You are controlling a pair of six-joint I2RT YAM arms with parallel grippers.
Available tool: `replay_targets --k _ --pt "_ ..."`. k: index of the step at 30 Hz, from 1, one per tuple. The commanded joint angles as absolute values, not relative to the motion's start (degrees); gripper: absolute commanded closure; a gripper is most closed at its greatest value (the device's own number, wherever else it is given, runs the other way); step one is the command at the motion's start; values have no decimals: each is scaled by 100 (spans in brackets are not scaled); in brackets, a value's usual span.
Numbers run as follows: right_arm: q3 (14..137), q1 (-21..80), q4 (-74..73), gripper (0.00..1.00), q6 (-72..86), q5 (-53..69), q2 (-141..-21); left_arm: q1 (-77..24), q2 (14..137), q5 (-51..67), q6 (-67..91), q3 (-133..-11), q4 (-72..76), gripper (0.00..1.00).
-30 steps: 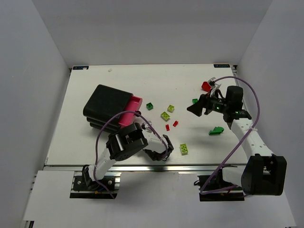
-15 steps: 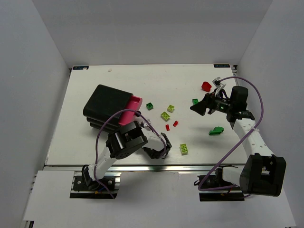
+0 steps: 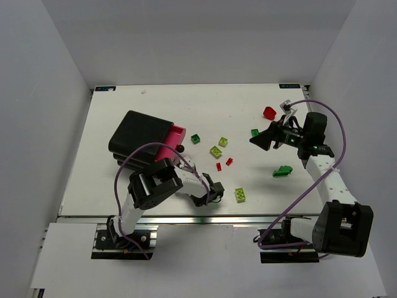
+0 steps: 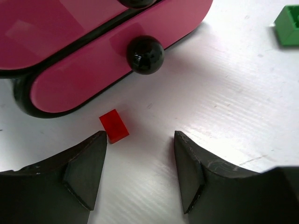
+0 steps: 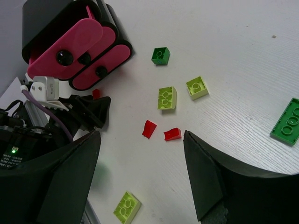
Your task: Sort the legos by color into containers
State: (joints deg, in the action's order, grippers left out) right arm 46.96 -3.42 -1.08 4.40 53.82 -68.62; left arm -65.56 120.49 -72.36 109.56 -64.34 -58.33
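Observation:
In the left wrist view my left gripper [image 4: 139,140] is open and low over the table, with nothing between its fingers. A tiny red lego [image 4: 114,126] lies just past its left fingertip, in front of the magenta drawers [image 4: 93,70] and a black knob [image 4: 145,54]. My right gripper [image 3: 257,140] hovers open and empty to the right. Below it lie two red legos [image 5: 149,129] [image 5: 172,134], lime legos [image 5: 167,98] [image 5: 197,87] [image 5: 126,207] and dark green ones [image 5: 160,55] [image 5: 290,122]. The black cabinet [image 3: 138,133] has one drawer [image 3: 170,144] pulled out.
Another red piece [image 3: 268,112] and a small green lego [image 3: 254,132] lie at the back right near my right gripper. A green lego [image 3: 283,170] sits beside the right forearm. The left arm's purple cable [image 3: 133,164] loops in front of the cabinet.
The left arm's elbow has swung left while its gripper stayed low near the cabinet's front. The right wrist has shifted a little to the right and back.

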Motion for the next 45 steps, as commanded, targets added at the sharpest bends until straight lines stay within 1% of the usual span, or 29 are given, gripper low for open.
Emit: replay_targets --k 1,7,12,16,19,20,22,25,40,45 --pt "4641 -404 158 23 492 5616 -6767 -6504 12393 -5898 10600 -6118 -4430 30" --pt "4632 -475 158 23 536 5704 -6767 -6390 12436 -5748 10494 -5941 -3982 31" --pt "4632 -554 167 23 545 5757 -6768 -6337 12559 -5643 10608 -5906 -4060 33" --pt "4641 -598 176 23 562 5801 -6803 -6337 12621 -5634 10898 -5932 -4499 32" --pt "4632 -615 176 24 554 5810 -6812 -6337 12630 -5678 11065 -5950 -4666 30" --pt "4632 -633 176 24 562 5827 -6829 -6337 12630 -5678 11083 -5941 -4684 27" --pt "4649 -633 176 23 562 5818 -6829 -6337 12639 -5704 11083 -5941 -4754 26" --pt "4641 -668 167 24 562 5836 -6847 -6337 12691 -5704 11083 -5968 -4895 26" --pt "4641 -729 167 24 589 5906 -6864 -6284 12700 -5616 11066 -5449 -4667 26" --pt "4641 -756 176 24 606 5924 -6873 -6284 12779 -5695 11048 -5528 -4693 21"
